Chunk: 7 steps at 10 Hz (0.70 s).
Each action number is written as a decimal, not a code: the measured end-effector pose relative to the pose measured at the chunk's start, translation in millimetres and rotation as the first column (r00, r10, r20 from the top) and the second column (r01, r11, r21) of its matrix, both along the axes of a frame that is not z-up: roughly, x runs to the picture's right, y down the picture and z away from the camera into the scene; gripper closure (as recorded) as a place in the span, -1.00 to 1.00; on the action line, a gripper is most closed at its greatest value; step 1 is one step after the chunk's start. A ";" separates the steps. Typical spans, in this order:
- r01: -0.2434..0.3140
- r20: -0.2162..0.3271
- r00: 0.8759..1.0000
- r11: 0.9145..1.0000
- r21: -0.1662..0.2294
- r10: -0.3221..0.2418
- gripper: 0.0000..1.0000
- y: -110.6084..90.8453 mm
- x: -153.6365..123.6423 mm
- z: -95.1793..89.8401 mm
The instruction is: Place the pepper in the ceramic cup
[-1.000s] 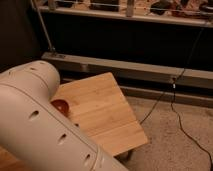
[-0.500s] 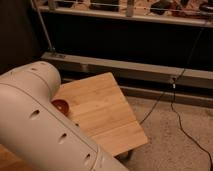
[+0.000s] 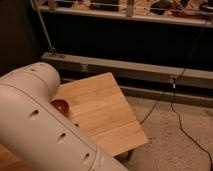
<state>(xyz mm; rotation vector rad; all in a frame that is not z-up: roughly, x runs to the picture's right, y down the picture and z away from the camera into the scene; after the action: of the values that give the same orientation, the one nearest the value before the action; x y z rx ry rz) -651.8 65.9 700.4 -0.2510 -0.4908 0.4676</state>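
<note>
Left to right: the arm (image 3: 45,125) fills your view, unchanged over the last second. Gripper is out of frame, pressed shut. Red-orange bowl (image 3: 60,105) peeks out on the wooden table (image 3: 107,112). You can't see the pepper or cup: no progress.

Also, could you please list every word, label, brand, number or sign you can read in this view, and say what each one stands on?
No readable text anywhere in this view.
Large white robot arm with dark holes: no markings.
Light wooden table top: plain grain only.
Round red-orange bowl: no label showing.
Items on the shelf at the top: too blurred to read.
The gripper is out of view, so nothing can be read on it.
</note>
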 end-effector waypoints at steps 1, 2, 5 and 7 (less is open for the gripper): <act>0.001 -0.001 1.000 1.000 -0.001 -0.001 1.00 1.6 -0.5 1.2; 0.002 -0.002 1.000 1.000 -0.003 -0.002 0.94 3.7 -0.6 3.1; -0.022 -0.008 1.000 1.000 -0.019 0.022 0.36 8.8 3.8 8.2; -0.039 -0.010 0.999 0.999 -0.031 0.039 -0.05 11.7 9.5 8.8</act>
<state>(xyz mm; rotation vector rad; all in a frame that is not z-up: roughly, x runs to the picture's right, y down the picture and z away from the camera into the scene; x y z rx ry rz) -642.3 77.7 709.1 -0.2695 -0.4804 0.5142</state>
